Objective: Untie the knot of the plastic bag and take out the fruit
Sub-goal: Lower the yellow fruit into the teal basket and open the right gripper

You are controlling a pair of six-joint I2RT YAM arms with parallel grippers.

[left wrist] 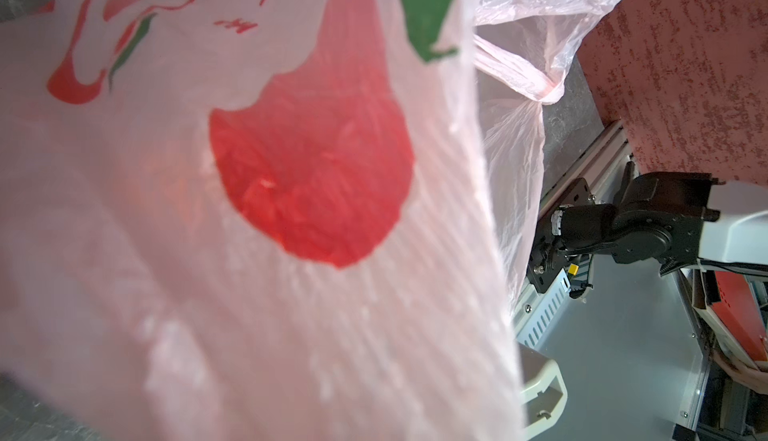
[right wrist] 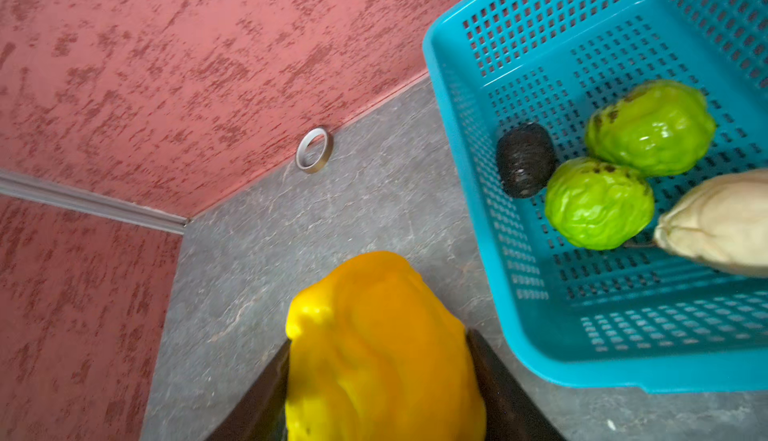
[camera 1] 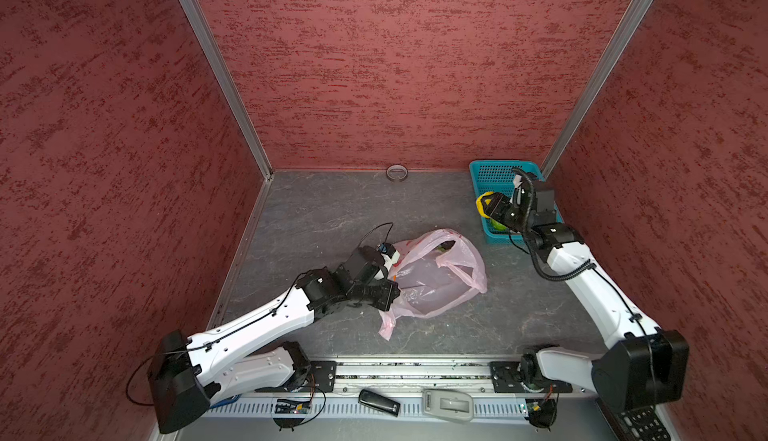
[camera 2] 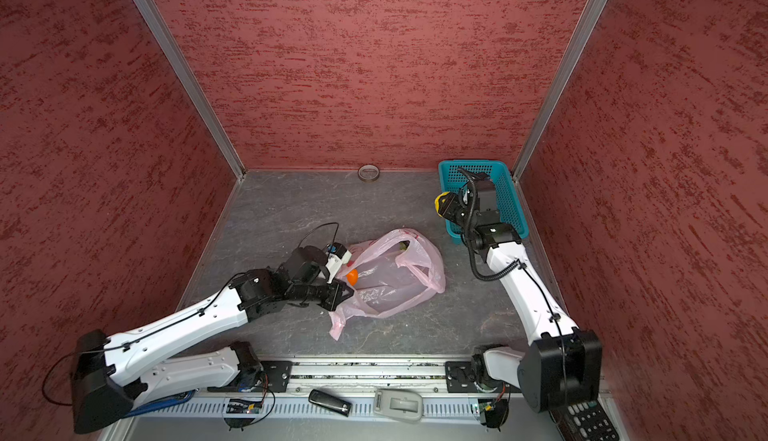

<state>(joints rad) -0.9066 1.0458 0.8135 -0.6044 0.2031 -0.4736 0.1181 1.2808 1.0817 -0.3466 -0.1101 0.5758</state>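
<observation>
The pale pink plastic bag [camera 1: 432, 285] [camera 2: 390, 289] lies open mid-table. My left gripper [camera 1: 390, 291] [camera 2: 348, 291] is at the bag's left edge, shut on the plastic. In the left wrist view the printed plastic [left wrist: 249, 252] hides the jaws. An orange fruit [camera 2: 352, 277] and a dark green one [camera 1: 446, 245] sit inside. No knot is in view; one handle strip [camera 1: 386, 326] trails loose. My right gripper [right wrist: 378, 343] [camera 1: 486, 206] is shut on a yellow fruit [right wrist: 374, 314] beside the teal basket's [right wrist: 457, 169] left rim.
The basket [camera 1: 494, 177] [camera 2: 507, 198] in the back right corner holds two bright green bumpy fruits [right wrist: 650, 127] [right wrist: 598, 204], a blackish one [right wrist: 524, 160] and a beige one [right wrist: 719, 223]. A tape roll [camera 1: 397, 172] stands at the back wall. Red walls enclose three sides.
</observation>
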